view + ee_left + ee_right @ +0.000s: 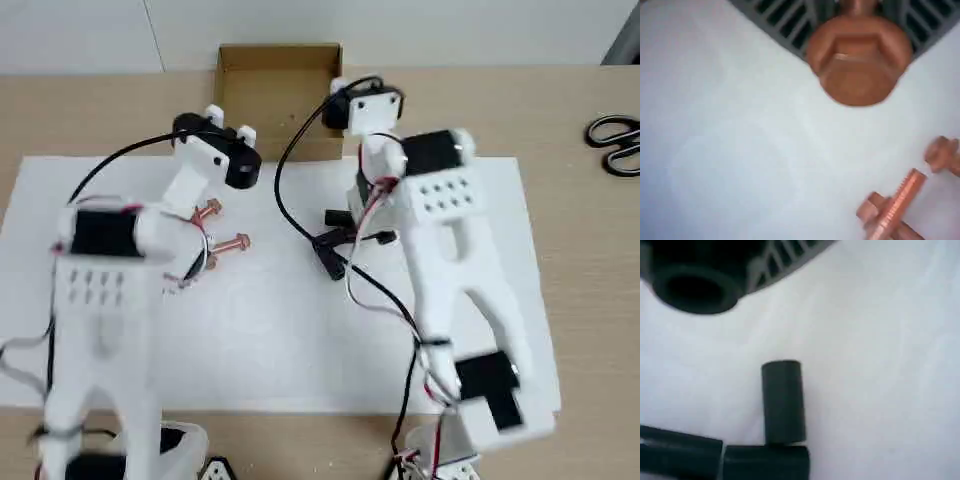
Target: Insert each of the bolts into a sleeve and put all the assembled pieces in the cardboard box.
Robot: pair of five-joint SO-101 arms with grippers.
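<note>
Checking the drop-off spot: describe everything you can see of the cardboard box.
The cardboard box is brown and open-topped, with low upright walls. It sits flat on the wooden table, against the far edge of the white sheet. Nothing shows on its visible floor. The right arm overlaps one side wall; contact cannot be told.

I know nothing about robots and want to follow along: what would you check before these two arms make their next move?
1. Is the bolt in the left gripper? Ok, it sits at the jaw.
2. Is the sleeve in the right gripper? Ok, with its open end showing.
3. Is the bolt lined up with the sleeve? Not ok, the two are apart over the sheet.
4. Are the spare bolts and spare sleeves lying on the sheet? Ok.
5. Is the box open to take pieces? Ok.
6. Is the grip firm enough for pushing? Cannot tell.
</note>
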